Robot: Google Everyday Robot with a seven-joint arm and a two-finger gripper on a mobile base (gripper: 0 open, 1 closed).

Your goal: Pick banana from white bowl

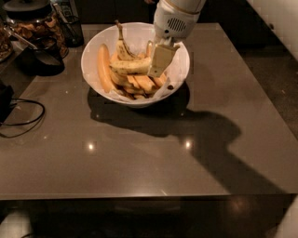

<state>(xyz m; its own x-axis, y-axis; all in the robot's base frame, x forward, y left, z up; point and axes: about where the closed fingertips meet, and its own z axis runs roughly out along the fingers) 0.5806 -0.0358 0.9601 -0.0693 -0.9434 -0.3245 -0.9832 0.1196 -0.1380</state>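
One counter (139, 158) is carrying everything. One white arm (179, 14) is reaching down from the top edge, its wrist tilting slightly leftward over the right half of the one white bowl (137, 32), which is sitting near the counter's far edge. Inside are lying one speckled banana (128, 66), one curvier dark-stemmed banana (122, 46), one pale-orange fruit (104, 67) and a heap of more bananas (142, 83). The single end effector (159, 65) is clamping the banana's right end, holding it crosswise above the heap.

Dim; tool (159, 69) above white bowl (88, 51) casts shadow (209, 137).
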